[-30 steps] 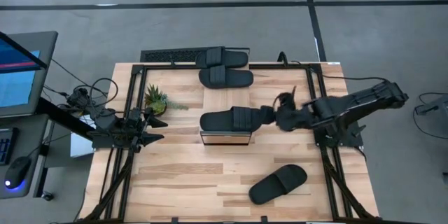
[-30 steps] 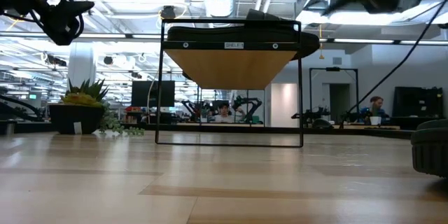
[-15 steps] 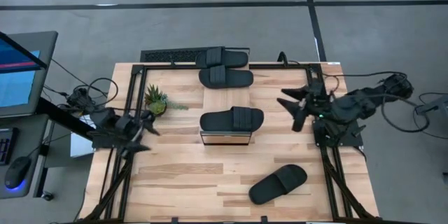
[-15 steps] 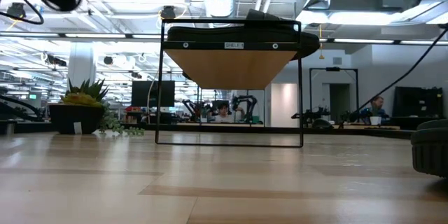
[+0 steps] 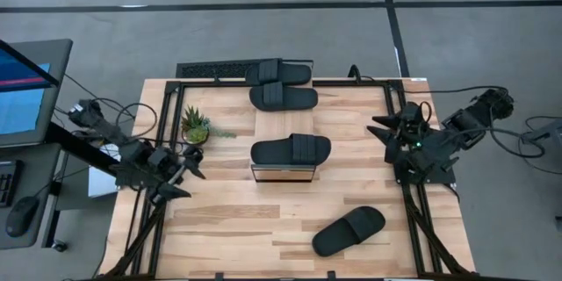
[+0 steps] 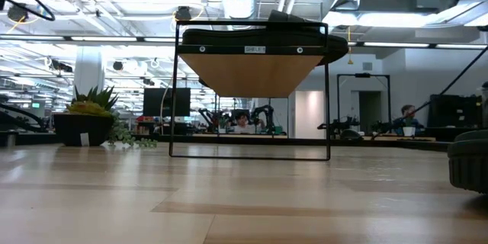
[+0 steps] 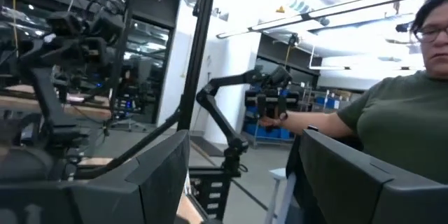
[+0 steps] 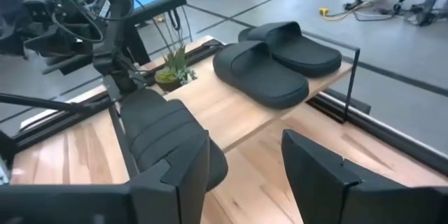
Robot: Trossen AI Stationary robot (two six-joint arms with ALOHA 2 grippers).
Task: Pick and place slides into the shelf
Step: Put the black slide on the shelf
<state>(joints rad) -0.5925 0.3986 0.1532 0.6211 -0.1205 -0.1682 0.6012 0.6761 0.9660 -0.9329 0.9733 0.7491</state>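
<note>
Slides: none held. Right gripper (image 5: 384,132) sits pulled back at the table's right edge, above the frame rail, fingers (image 8: 318,171) parted with nothing between them. Left gripper (image 5: 183,174) hangs at the left edge beside the plant (image 5: 195,126), fingers (image 7: 353,182) spread wide, empty.

Shelf (image 5: 283,140): narrow plank unit running from the table's far edge toward the middle, silvery front edge facing the near side.
- Slide 3 (image 5: 291,150) lies across the near end of the shelf top, just behind the front edge. In the right wrist view it is the closest slide (image 8: 171,143), partly behind the near finger.
- Slide 2 (image 5: 283,98) lies across the far part of the shelf top; slide 1 (image 5: 279,73) is just beyond it at the far end, the two side by side and touching or nearly so. Right wrist view shows this pair together, slide 2 (image 8: 259,77) in front of slide 1 (image 8: 297,45).
- Slide 4 (image 5: 349,231) is off the shelf, lying at an angle on the table (image 5: 228,228), near right area, well apart from both grippers.

Low view: shelf (image 6: 252,72) seen end-on, wire frame legs on the table, a dark slide on top; slide 4's edge (image 6: 469,160) at the picture's right margin.

Left wrist view: a person (image 7: 399,105) in a dark green shirt stands beyond the table.
</note>
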